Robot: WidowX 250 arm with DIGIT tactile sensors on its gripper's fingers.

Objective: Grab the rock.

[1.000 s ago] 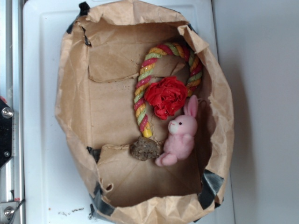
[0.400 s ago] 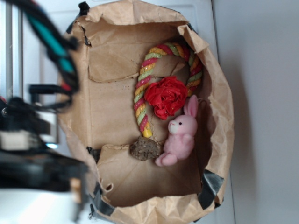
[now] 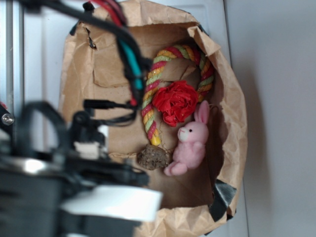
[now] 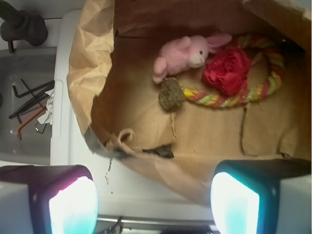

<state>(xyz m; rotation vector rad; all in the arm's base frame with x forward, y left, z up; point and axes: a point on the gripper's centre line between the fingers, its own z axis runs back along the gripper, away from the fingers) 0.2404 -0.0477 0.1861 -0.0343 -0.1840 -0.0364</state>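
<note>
The rock is a small rough brown-grey lump on the floor of the brown paper bag. It lies against the end of a striped rope ring and beside a pink plush bunny. A red fabric rose lies inside the ring. My gripper is open, high above the bag's near wall, with nothing between its fingers. In the exterior view the blurred arm covers the lower left and the gripper's jaws do not show.
The bag stands on a white tray. Left of it in the wrist view, a grey tray holds hex keys, with a black knob at the top left. A metal rail runs along the left edge.
The arm, out of view a second ago, has swung in from the left and now reaches over the bag's left wall. The rock, bunny, rose and rope have not moved.
</note>
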